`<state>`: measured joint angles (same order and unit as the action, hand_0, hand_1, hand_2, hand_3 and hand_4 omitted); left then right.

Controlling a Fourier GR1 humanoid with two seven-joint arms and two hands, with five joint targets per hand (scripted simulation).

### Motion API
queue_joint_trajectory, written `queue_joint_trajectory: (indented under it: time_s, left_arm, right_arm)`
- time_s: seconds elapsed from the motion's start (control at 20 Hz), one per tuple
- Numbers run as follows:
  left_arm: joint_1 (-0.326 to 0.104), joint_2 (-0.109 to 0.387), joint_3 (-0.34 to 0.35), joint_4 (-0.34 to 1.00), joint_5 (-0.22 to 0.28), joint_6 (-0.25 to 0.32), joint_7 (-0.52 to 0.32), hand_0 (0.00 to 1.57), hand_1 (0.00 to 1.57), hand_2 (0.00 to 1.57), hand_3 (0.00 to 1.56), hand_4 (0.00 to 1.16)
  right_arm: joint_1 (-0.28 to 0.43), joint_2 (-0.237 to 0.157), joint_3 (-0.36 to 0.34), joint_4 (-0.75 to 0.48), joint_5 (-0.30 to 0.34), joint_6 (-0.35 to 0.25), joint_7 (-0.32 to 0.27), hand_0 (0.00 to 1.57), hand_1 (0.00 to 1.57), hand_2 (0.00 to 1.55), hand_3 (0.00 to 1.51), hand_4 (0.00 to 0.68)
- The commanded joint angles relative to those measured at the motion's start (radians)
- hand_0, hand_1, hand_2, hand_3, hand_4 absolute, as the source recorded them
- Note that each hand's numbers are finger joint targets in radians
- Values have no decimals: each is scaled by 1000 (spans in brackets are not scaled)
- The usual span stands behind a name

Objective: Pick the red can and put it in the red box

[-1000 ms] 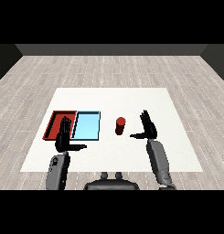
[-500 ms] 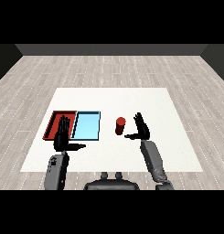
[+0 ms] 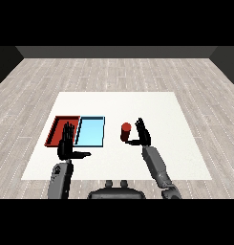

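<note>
1. Right hand [image 3: 142,135]: fingers straight and spread, thumb reaching toward the red can [image 3: 126,132], just beside it, nothing gripped.
2. The can stands upright on the white table [image 3: 118,103], right of the light blue tray [image 3: 91,132].
3. Left hand [image 3: 67,143]: fingers straight, empty, over the red tray [image 3: 60,130].

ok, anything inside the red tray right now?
Nothing visible in the red tray; its near right corner is covered by the left robot hand. The red can stands on the table by the right robot hand.
</note>
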<state>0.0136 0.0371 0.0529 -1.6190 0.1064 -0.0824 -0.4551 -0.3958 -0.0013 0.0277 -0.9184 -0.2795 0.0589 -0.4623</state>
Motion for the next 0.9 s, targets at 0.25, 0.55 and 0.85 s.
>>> queue_joint_trajectory:
  time_s: [0.25,0.55,0.85]
  left_arm:
    - [-9,15,22,9,33,-34,-16,0,0,0,0,0]
    - [-30,-22,-7,78,-16,-1,-65,0,0,0,0,0]
    - [10,3,-9,-130,29,1,95,0,0,0,0,0]
  right_arm:
    - [-104,1,-10,188,-50,29,-52,0,0,0,0,0]
    - [-82,1,37,109,-65,-8,-3,0,0,0,0,0]
    - [-162,1,86,268,-133,-68,-83,0,0,0,0,0]
